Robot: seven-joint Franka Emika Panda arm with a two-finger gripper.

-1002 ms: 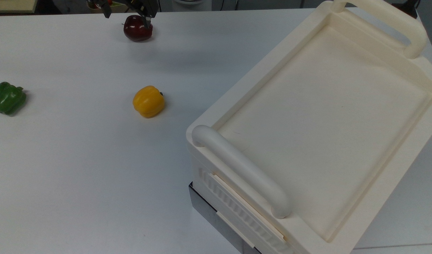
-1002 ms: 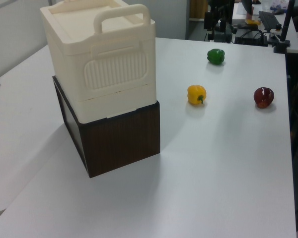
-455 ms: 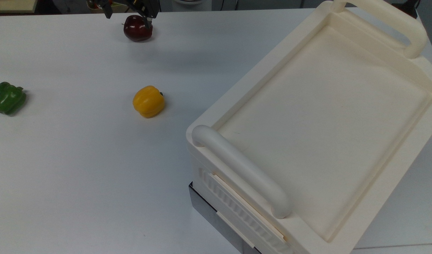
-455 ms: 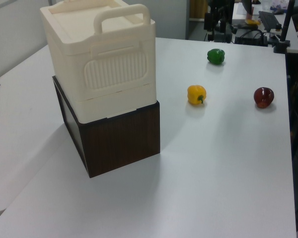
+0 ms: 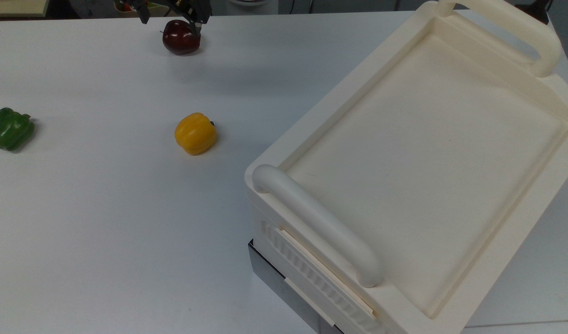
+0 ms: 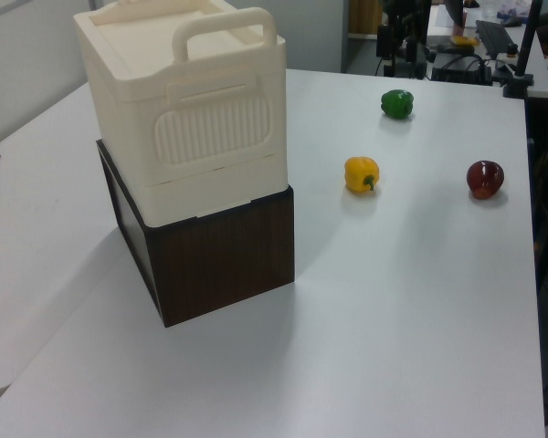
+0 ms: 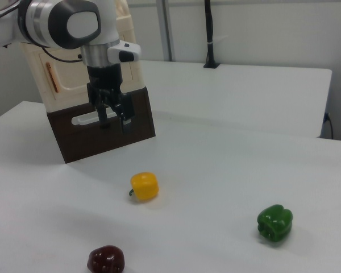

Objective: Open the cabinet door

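Going L to R in the right view: cabinet (image 7: 79, 62) sits far left on its dark base, door (image 7: 48, 77) shut w/ copper handle (image 7: 50, 77), and my gripper (image 7: 115, 118) hangs in front of it, above the table. Over the last sec almost nothing changed, only a tiny shift near the apple (image 5: 181, 38) in the top view, so I reckon the approach has barely begun. Jaws are fully open, empty, touching nothing.

Cabinet (image 5: 432, 153) matt cream plastic w/ ribbed side, base (image 6: 224, 260) dark woodgrain, table (image 5: 103, 208) smooth white, apple (image 5: 181, 38) glossy.
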